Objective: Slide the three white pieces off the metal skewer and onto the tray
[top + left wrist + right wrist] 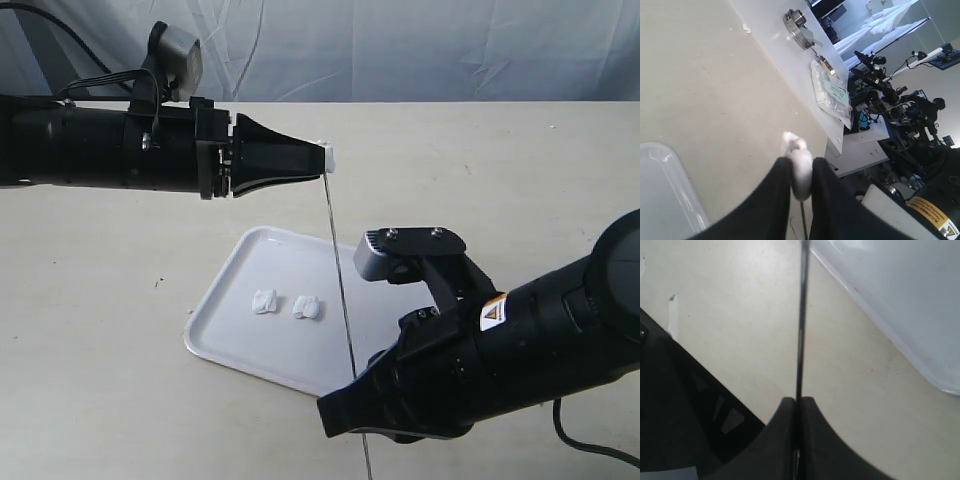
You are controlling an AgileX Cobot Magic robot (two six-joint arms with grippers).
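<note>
The thin metal skewer (340,280) slants over the white tray (225,300). My right gripper (330,412) is shut on its lower part, the rod (801,330) running out from between the closed fingers. My left gripper (326,158) is shut on one white piece (801,167) at the skewer's top end, high above the tray. Two other white pieces (265,301) (306,308) lie side by side on the tray's floor. The skewer's bare tip pokes out below the right gripper.
The tray's corner (900,300) shows close beside the skewer in the right wrist view. The table's far edge holds a metal ring part (797,27) and a plastic bag (832,95). A whitish curtain (400,45) hangs behind the table.
</note>
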